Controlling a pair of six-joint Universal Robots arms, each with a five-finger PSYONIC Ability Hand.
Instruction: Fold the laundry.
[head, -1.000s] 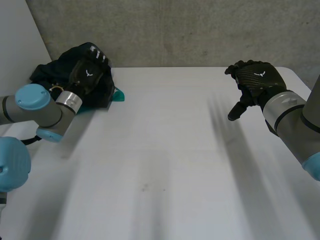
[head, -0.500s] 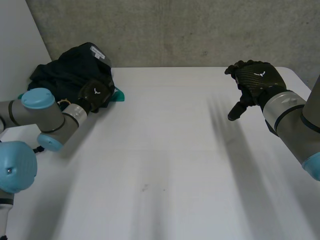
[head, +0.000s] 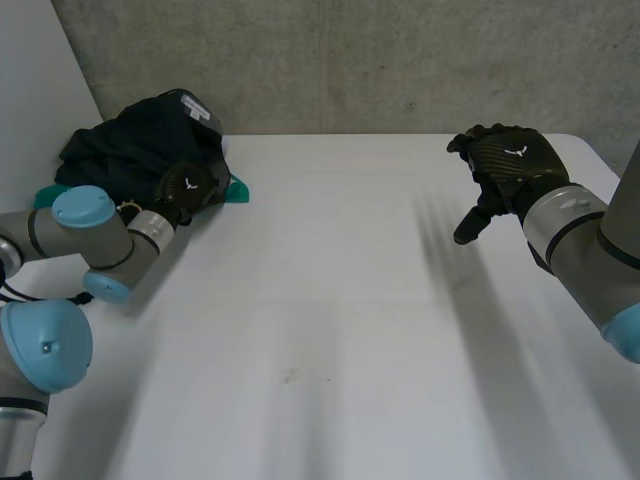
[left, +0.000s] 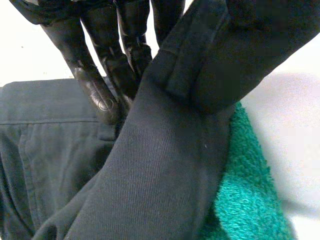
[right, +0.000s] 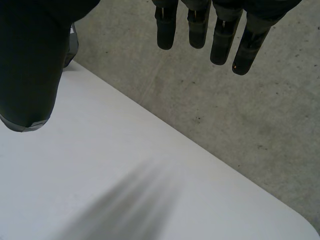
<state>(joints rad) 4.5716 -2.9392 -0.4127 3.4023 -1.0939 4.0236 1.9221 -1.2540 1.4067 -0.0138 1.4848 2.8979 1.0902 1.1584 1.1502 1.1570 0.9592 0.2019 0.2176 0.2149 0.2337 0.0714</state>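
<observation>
head view: i see the dark laundry heap (head: 140, 140) at 10 o'clock on my desk (head: 330, 300), left hand (head: 188, 188) at its edge, right hand (head: 510, 165) at 2 o'clock; left wrist view: fingers (left: 95, 85) grasping a fold (left: 165, 165) beside a green towel (left: 245, 195); right wrist view: fingers (right: 222, 35) released.

Dark grey garment of finely ribbed woven cloth (left: 165, 165) is reading matt. Teal-green terry towel (left: 245, 200) is showing rough, looped pile. White worktop (head: 330, 300) is looking smooth, matt. Grey concrete wall (head: 350, 60) is appearing rough, pitted.
</observation>
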